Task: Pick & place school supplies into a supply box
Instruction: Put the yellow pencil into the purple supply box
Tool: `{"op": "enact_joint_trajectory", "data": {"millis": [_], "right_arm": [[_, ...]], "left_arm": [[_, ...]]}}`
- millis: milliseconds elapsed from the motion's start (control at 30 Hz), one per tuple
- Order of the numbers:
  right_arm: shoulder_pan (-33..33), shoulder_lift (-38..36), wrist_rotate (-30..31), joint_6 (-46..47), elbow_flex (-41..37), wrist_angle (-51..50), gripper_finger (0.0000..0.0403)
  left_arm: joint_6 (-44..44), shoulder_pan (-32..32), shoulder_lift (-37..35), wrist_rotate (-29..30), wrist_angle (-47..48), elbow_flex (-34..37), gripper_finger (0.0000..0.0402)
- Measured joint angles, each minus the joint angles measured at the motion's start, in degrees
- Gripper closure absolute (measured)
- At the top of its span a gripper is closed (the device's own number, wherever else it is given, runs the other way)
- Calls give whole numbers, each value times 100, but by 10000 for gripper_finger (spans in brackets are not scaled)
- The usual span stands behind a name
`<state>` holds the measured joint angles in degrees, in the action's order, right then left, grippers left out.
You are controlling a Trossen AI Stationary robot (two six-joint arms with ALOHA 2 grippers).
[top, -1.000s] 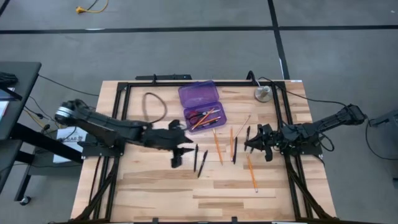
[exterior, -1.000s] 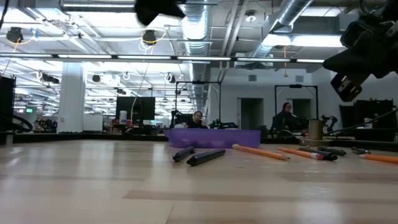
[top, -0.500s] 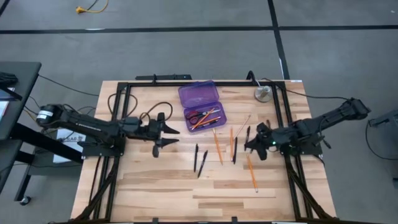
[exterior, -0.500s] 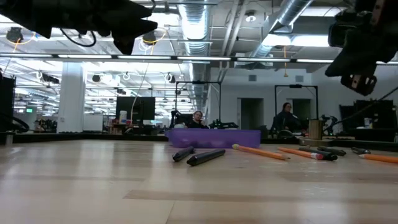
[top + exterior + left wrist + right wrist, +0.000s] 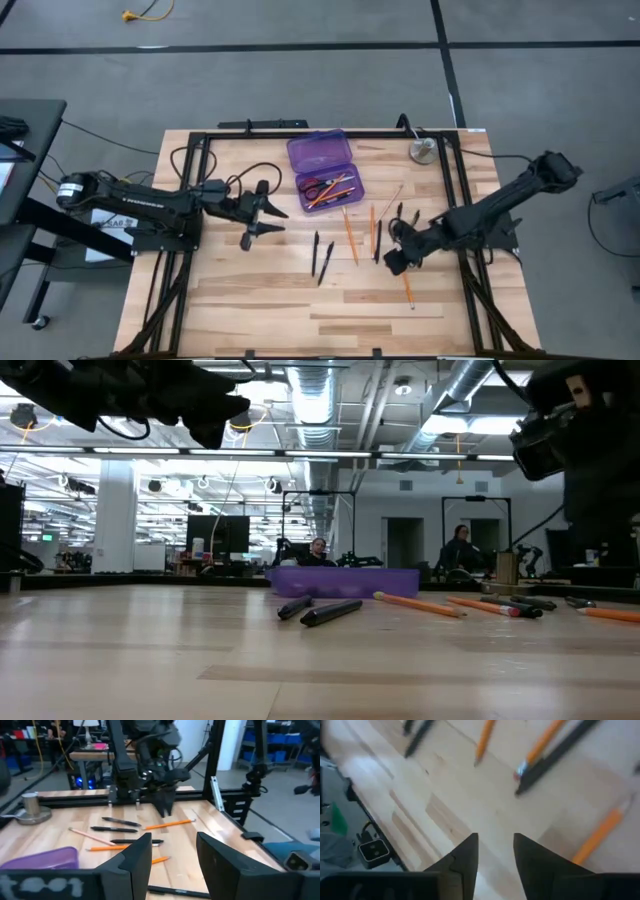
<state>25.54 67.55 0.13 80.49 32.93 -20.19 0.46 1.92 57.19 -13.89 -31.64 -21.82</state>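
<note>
Hovering low over the table [image 5: 250, 300] toward its right edge, the right gripper [image 5: 395, 263] points down at bare wood among the loose supplies, its fingers parted with a narrow gap and nothing between them. An orange pencil [image 5: 404, 279] lies just beside it, and a black pen [image 5: 378, 241] and further pencils [image 5: 350, 236] lie toward the table's middle.

The risk from here, as I judge it, is a sideways nudge: the pencils and pens are thin, smooth and round, so a finger landing slightly off could roll one away or pinch two neighbours at once.

The left gripper [image 5: 258, 215] waits near the left edge, jaws apart and empty.

The supply box [image 5: 322, 167], translucent purple plastic with rounded corners, sits open near the far edge, with red-handled scissors [image 5: 313, 185] and a few pencils inside. A round grey metal disc [image 5: 423, 151] rests near the far right corner. The tabletop is pale, planked wood with a matte finish.
</note>
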Motion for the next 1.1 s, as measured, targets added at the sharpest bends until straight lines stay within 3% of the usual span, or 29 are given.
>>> {"op": "enact_joint_trajectory", "data": {"millis": [233, 333, 600, 900, 1100], "right_arm": [[350, 304, -226, 1131, 1158, -2416, 285], [545, 462, 84, 1521, 1418, -2952, 287], [883, 1255, 758, 2071, 1447, -2685, 284], [1049, 2159, 893, 2357, 1447, -2081, 284], [1049, 2289, 880, 2259, 1451, -1786, 284]], "left_arm": [[-139, 381, 0, -85, 8, 0, 258], [-341, 710, 0, -802, 20, 0, 258], [-706, 2012, 0, -2589, 38, 0, 258], [-121, 2144, 4, -3091, 673, 0, 258], [250, 1925, 4, -3234, 718, 0, 258]]}}
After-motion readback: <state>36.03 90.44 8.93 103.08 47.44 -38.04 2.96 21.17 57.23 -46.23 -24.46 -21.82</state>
